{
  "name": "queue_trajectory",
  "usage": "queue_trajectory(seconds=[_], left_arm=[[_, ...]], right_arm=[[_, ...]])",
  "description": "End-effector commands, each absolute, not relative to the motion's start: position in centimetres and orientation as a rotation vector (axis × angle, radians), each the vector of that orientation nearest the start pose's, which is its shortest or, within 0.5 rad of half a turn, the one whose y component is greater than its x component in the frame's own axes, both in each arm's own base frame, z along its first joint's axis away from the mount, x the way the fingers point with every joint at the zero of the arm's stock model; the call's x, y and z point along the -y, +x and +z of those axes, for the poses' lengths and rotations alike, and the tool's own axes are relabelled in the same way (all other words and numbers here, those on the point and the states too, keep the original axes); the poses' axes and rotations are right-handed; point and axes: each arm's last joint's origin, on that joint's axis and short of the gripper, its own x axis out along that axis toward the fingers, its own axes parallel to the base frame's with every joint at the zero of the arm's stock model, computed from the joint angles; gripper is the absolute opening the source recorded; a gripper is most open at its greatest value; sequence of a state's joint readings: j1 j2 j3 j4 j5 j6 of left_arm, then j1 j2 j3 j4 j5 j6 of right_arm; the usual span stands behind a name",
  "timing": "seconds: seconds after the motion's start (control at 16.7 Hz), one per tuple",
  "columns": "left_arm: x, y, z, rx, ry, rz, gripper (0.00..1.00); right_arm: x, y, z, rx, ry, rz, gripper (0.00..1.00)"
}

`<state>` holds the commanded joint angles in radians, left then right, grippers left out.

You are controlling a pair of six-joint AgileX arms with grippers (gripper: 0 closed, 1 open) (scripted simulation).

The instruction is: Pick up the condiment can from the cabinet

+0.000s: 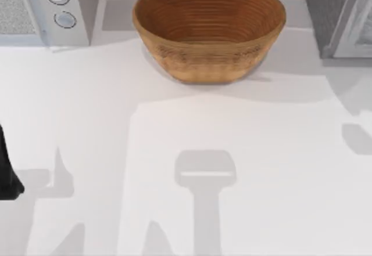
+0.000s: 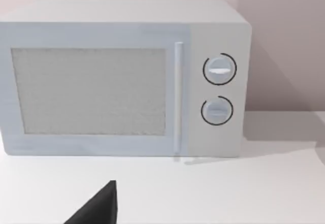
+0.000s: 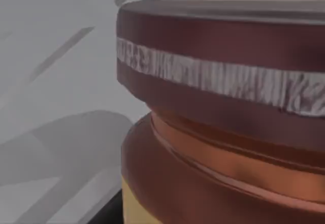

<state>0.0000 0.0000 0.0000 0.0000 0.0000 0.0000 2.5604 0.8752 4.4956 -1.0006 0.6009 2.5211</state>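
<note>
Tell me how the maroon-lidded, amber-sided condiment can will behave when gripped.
The maroon-lidded, amber-sided condiment can looks rigid, so it probably won't deform. Its glossy sides may be slippery. The lid overhangs the neck, which could catch fingers; being round, it would likely roll if tipped.

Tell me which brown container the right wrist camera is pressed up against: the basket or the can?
The condiment can: smooth maroon lid with a pale ridged band and an amber body. The woven basket sits apart at the table's back.

Kitchen setting, rendered in simulation. Indicators: a white countertop [image 1: 244, 169]; a white microwave [image 2: 122, 76] with two round dials against the back wall; a brown woven basket [image 1: 209, 29]; a grey cabinet [image 1: 340, 15] at the right rear.
</note>
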Motion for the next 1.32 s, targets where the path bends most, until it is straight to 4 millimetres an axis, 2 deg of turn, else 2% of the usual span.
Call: queue_trajectory(seconds=[0.12,0.3,0.42,0.54,0.78,0.9,1.32], left_arm=[[0.1,10.6,16.0,0.000,0.000,0.000,1.00],[0.1,10.6,16.0,0.000,0.000,0.000,1.00],[0.1,10.6,16.0,0.000,0.000,0.000,1.00],[0.1,10.6,16.0,0.000,0.000,0.000,1.00],[0.1,10.6,16.0,0.000,0.000,0.000,1.00],[0.1,10.6,16.0,0.000,0.000,0.000,1.00],[0.1,10.6,16.0,0.000,0.000,0.000,1.00]], right_arm=[[15.1,34.7,15.2,0.391,-0.683,0.062,0.00],[6.9,31.2,11.9,0.295,-0.419,0.333,0.00],[3.0,28.1,10.4,0.218,-0.278,0.477,0.00],[0.2,25.1,9.4,0.142,-0.165,0.593,0.00],[-2.5,20.6,8.6,0.026,-0.027,0.735,0.00],[-3.0,19.6,8.4,0.001,-0.001,0.762,0.00],[-3.0,19.7,8.3,-0.003,0.001,0.762,0.00]])
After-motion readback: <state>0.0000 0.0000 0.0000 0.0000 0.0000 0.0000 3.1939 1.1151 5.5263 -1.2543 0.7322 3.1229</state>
